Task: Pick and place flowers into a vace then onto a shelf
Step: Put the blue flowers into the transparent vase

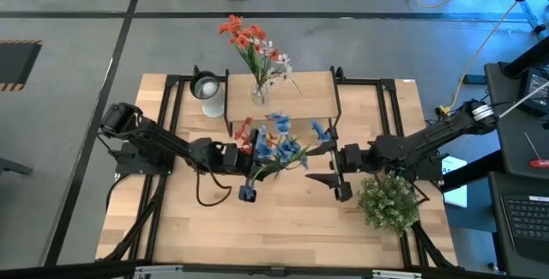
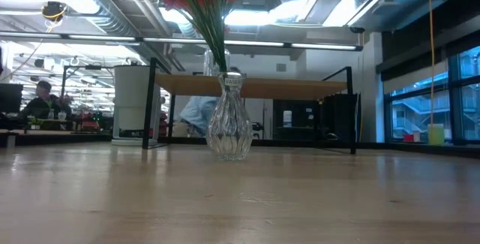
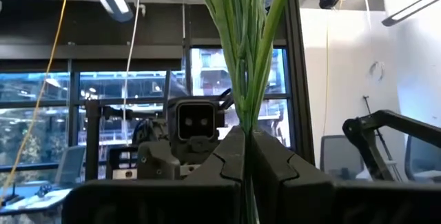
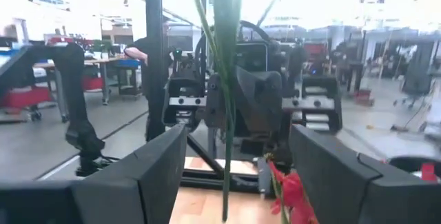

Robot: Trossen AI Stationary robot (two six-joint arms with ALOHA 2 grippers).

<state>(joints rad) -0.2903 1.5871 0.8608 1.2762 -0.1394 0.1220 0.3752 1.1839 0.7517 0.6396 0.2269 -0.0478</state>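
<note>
- Green stems (image 3: 242, 58) fill the closest part of the left wrist view, rising straight up out of the left gripper (image 3: 247, 156), whose two dark fingers (image 3: 222, 162) are pressed together on them.
- From above, that left gripper (image 1: 244, 160) sits over the middle of the light-wood tabletop (image 1: 283, 227), holding a bunch of artificial flowers with blue blossoms (image 1: 279, 144) lifted off the surface.
- Facing it from the other side, the right gripper (image 1: 336, 176) has its fingers spread wide, with the same green stems standing in the gap between them; in its wrist view the dark fingers (image 4: 141, 176) sit apart on either side of the stalks (image 4: 226, 100) without touching.
- Behind them, on the narrow light-wood shelf with black metal legs (image 1: 309, 99), stands a clear ribbed glass vase (image 2: 229, 120) already holding red-orange and white flowers (image 1: 256, 45).
- A white cylindrical container (image 1: 209, 95) stands at the shelf's left end, and a bushy round green-and-white plant (image 1: 388, 200) sits on the table near the right arm.
- Judging by the layout, the step in hand looks like passing or steadying the held bunch between the two arms before it goes to a vase.
- The next move probably calls for the right fingers to come together squarely on the thin stems before the left ones let go, or the bunch may slip or splay.
</note>
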